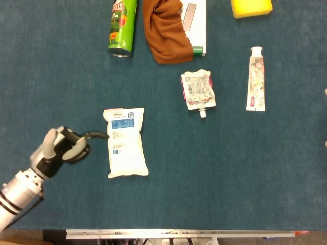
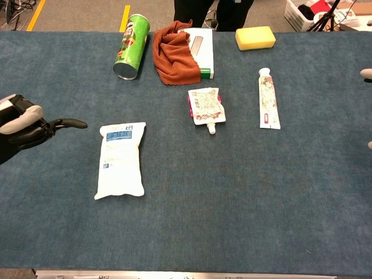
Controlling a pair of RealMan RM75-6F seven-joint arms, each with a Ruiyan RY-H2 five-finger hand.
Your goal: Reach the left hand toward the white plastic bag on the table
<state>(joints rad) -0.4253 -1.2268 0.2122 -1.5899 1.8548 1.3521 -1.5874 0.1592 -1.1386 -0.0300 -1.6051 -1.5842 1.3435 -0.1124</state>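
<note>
The white plastic bag point(image 1: 125, 143) point(image 2: 120, 160) lies flat on the blue table, left of the middle, its blue printed label at the far end. My left hand point(image 1: 65, 146) point(image 2: 24, 125) hovers just left of it and holds nothing. One dark fingertip point(image 1: 99, 135) points at the bag's left edge and almost reaches it in the head view, while the chest view shows a gap between them. Of my right hand point(image 2: 367, 74) only pale fingertips show at the right edge.
At the back of the table lie a green chip can point(image 1: 122, 26), a brown cloth point(image 1: 163, 30) over a white box point(image 1: 196, 25), and a yellow sponge point(image 1: 251, 7). A crumpled pouch point(image 1: 197, 90) and a tube point(image 1: 256, 79) sit right of middle.
</note>
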